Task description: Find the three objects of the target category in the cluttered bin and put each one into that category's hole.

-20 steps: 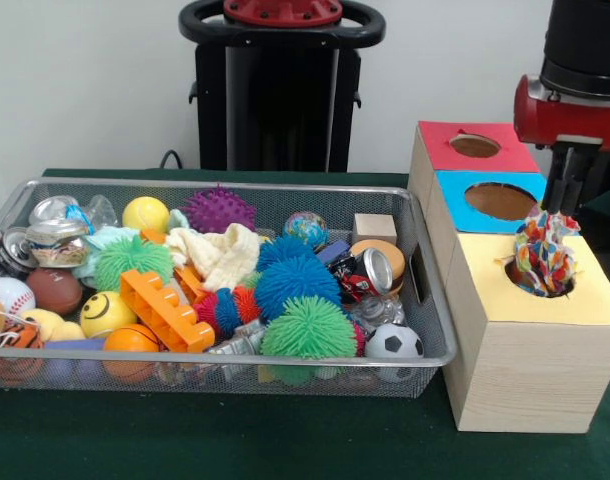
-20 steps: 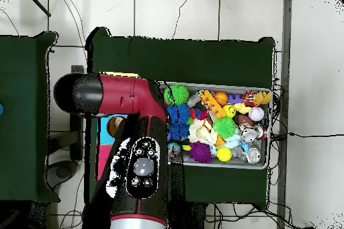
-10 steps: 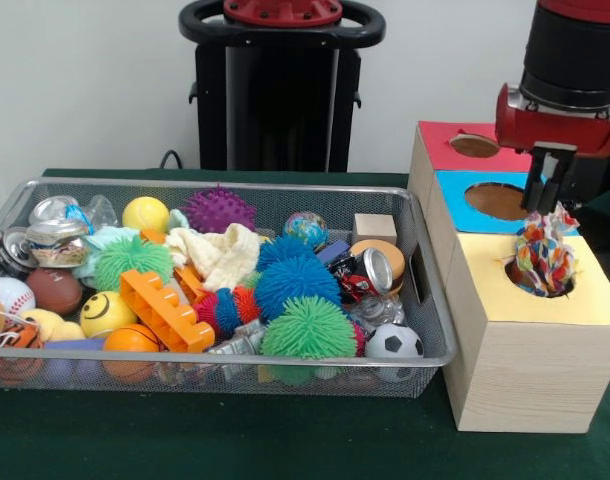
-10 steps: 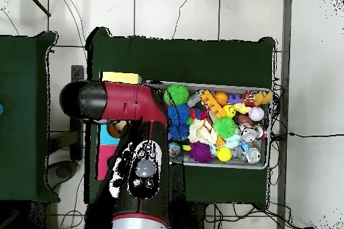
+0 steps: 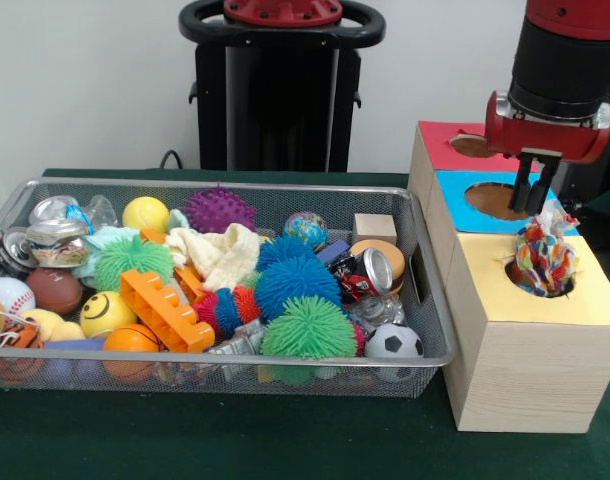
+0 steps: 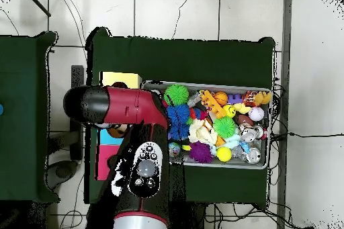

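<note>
Above the blue-surrounded hole (image 5: 500,200), the hand (image 5: 533,192) hung released; a spotted white cloth piece (image 5: 543,252) sat in the round yellow-surrounded hole (image 5: 541,280).

arm (image 5: 565,50) upright, end effector (image 5: 533,190) hanging empty

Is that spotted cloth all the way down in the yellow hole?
No. The spotted cloth sits bunched in the yellow hole, its top poking above the rim; the tool hangs just above.
</note>
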You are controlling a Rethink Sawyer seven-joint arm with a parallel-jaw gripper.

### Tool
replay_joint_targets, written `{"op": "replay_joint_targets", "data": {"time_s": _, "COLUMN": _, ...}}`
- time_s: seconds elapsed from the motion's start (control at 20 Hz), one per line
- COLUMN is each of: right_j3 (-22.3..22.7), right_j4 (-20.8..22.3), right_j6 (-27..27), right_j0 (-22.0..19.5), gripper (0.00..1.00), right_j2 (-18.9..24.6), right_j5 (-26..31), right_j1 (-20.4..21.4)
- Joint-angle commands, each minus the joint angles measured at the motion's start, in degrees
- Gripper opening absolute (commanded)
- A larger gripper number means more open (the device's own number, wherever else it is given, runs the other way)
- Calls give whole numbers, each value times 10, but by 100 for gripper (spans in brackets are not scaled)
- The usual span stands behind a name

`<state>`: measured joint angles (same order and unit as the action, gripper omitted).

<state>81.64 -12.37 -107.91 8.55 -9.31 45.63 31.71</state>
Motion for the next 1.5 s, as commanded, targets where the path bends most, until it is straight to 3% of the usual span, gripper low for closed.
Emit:
{"op": "replay_joint_targets", "data": {"time_s": 0.05, "right_j3": 78, "right_j4": -27, "right_j6": -56, "right_j0": -30, "gripper": 0, "right_j2": 78, "right_j5": -30, "right_j1": -9}}
{"op": "replay_joint_targets", "data": {"time_s": 0.15, "right_j3": 93, "right_j4": -39, "right_j6": -52, "right_j0": -39, "gripper": 0, "right_j2": 97, "right_j5": -82, "right_j1": 8}}
{"op": "replay_joint_targets", "data": {"time_s": 0.5, "right_j3": 86, "right_j4": -68, "right_j6": -61, "right_j0": -56, "gripper": 0, "right_j2": 134, "right_j5": -128, "right_j1": 49}}
{"op": "replay_joint_targets", "data": {"time_s": 0.7, "right_j3": 67, "right_j4": -55, "right_j6": -61, "right_j0": -59, "gripper": 0, "right_j2": 131, "right_j5": -119, "right_j1": 40}}
{"op": "replay_joint_targets", "data": {"time_s": 0.85, "right_j3": 68, "right_j4": -57, "right_j6": -63, "right_j0": -68, "gripper": 0, "right_j2": 149, "right_j5": -183, "right_j1": 28}}
{"op": "replay_joint_targets", "data": {"time_s": 1.0, "right_j3": 39, "right_j4": -30, "right_j6": -78, "right_j0": -51, "gripper": 0, "right_j2": 121, "right_j5": -223, "right_j1": 10}}
{"op": "replay_joint_targets", "data": {"time_s": 1.1, "right_j3": 9, "right_j4": -15, "right_j6": -90, "right_j0": -28, "gripper": 0, "right_j2": 83, "right_j5": -220, "right_j1": -7}}
{"op": "replay_joint_targets", "data": {"time_s": 1.15, "right_j3": -11, "right_j4": -6, "right_j6": -97, "right_j0": -12, "gripper": 0, "right_j2": 53, "right_j5": -196, "right_j1": -21}}
{"op": "replay_joint_targets", "data": {"time_s": 1.25, "right_j3": -28, "right_j4": -1, "right_j6": -95, "right_j0": -7, "gripper": 0, "right_j2": 36, "right_j5": -142, "right_j1": -37}}
{"op": "replay_joint_targets", "data": {"time_s": 1.5, "right_j3": -17, "right_j4": 0, "right_j6": -93, "right_j0": -3, "gripper": 0, "right_j2": 19, "right_j5": -42, "right_j1": -21}}
